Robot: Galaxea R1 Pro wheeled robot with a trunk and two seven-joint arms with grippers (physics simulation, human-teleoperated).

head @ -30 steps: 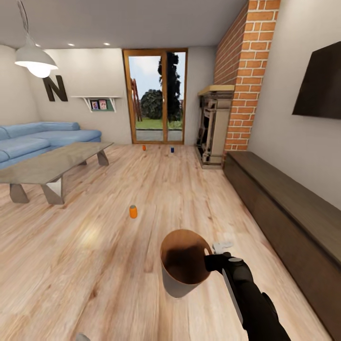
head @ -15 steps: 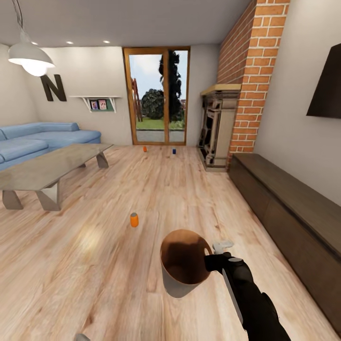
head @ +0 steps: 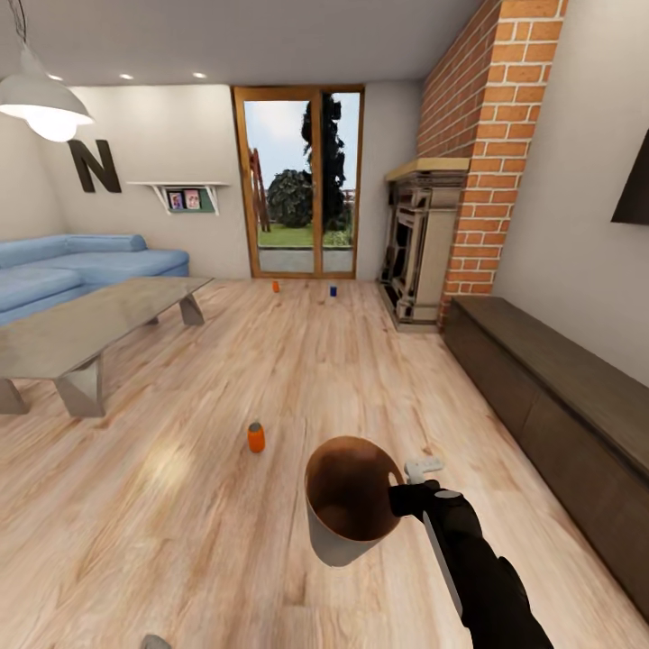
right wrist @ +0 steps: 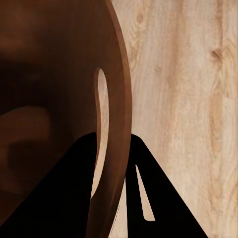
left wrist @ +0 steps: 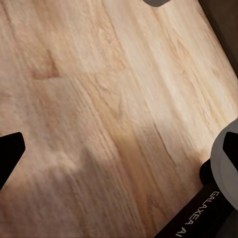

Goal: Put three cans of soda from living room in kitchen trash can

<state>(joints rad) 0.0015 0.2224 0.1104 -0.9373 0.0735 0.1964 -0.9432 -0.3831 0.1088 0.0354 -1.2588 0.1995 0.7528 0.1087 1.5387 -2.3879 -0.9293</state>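
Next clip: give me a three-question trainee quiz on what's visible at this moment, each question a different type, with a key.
1. True or false: the right hand grips the trash can by its rim.
2. How many soda cans stand on the floor?
3. Nearest the bin: A) near orange can B) blue can C) far orange can

Key: 1 true; 2 three; 3 A

Long grey-topped coffee bench ahead-left, near blue fabric sofa. White dome pendant lamp overhead. Dark low wooden sideboard lines my right wall.
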